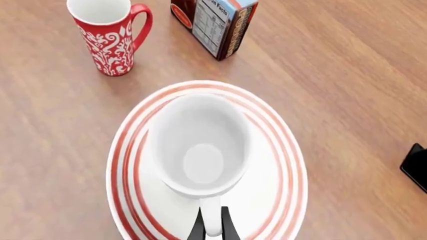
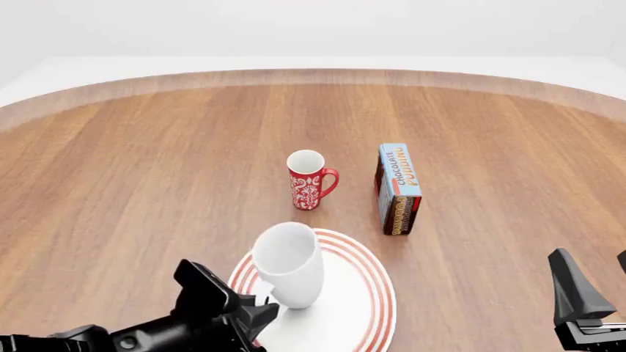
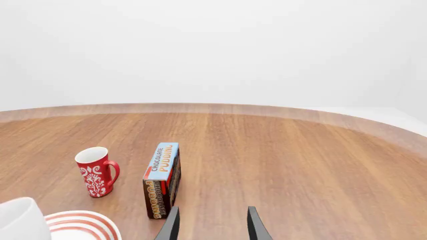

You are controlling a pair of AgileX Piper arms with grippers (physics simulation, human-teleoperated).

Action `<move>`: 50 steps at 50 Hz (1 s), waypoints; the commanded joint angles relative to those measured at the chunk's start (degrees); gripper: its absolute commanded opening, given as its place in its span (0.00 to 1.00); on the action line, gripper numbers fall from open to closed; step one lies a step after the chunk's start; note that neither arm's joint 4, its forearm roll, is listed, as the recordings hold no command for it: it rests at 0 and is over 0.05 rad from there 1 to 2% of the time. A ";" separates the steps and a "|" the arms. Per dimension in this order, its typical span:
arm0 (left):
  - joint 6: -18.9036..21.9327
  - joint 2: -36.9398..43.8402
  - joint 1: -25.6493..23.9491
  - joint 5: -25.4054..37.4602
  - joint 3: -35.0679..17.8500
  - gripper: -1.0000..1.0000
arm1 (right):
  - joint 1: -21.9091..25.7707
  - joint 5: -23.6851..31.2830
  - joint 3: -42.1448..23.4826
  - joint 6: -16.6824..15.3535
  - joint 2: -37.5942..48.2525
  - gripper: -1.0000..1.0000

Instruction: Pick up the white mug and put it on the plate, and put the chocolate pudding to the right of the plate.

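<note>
The white mug [image 1: 200,145] hangs tilted over the plate [image 1: 127,165]; I cannot tell whether its base touches it. My left gripper [image 1: 212,223] is shut on the mug's handle. In the front view the mug [image 2: 289,262] is over the far-left part of the plate [image 2: 347,308], with my left gripper [image 2: 266,306] just in front of it. The chocolate pudding [image 2: 399,189] stands upright beyond the plate, to its right, and also shows in the right wrist view [image 3: 162,180]. My right gripper [image 3: 212,222] is open and empty, low at the near right [image 2: 594,284].
A red mug [image 2: 308,180] with a white pattern stands beyond the plate, left of the pudding carton. The wooden table [image 2: 146,169] curves away at its far edge. A black part of the right arm [image 1: 417,167] shows at the edge of the left wrist view.
</note>
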 commanded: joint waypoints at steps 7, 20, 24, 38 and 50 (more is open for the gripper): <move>-0.39 2.66 0.14 -1.58 -0.08 0.00 | 0.00 0.00 0.00 0.00 0.00 1.00; -0.92 4.09 -0.06 -2.73 0.00 0.00 | 0.00 -0.02 0.00 0.01 0.00 1.00; -1.05 4.89 0.07 -3.73 0.30 0.00 | 0.00 -0.02 0.00 0.00 0.00 1.00; -1.63 5.23 0.15 -4.28 0.72 0.00 | 0.00 -0.01 0.00 -0.02 0.00 1.00; -1.73 4.82 0.16 -3.99 0.84 1.00 | 0.02 -0.04 0.00 -0.02 0.00 1.00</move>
